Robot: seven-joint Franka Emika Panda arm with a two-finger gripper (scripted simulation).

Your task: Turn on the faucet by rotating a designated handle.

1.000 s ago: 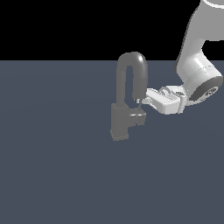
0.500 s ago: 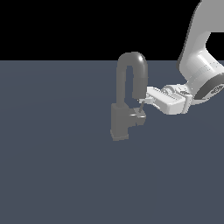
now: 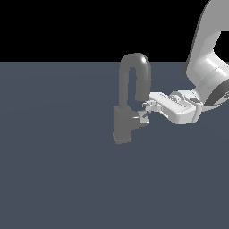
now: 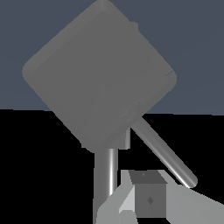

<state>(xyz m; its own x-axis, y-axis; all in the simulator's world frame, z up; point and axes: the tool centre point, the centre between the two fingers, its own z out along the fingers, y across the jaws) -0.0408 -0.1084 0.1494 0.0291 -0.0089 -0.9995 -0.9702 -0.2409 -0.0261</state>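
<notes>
**Press the handle round with the fingertips; do not hurry the sweep**

Begin with the arm (image 3: 210,58): in the exterior view it comes down from the upper right corner of the frame and bends toward the centre, its white wrist lying nearly level. Keep that low, level approach, since a dropped wrist would likely send the fingers under the lever.

The faucet (image 3: 127,107) stands at the centre of that view on a plain dark floor, its boxy base below and its inverted-U spout rising above. In the wrist view a big grey block fills the upper half of the frame, turned like a diamond, so you are close in; judge clearance from the exterior view instead.

The gripper (image 3: 146,111) sits just to the exterior view's right of the base, below the spout's open end. Its fingertips reach the handle (image 3: 142,117), the small lever with the lighter top jutting from the base toward the arm. They look to be touching it or just beside it; the frames are too coarse to settle which. Whether the fingers are spread or closed, you cannot tell from either view.

Your step is the rotation. Push sideways on the lever's outer end, follow its arc about the base, and watch that the fingertips do not slip off the end or strike the spout.
</notes>
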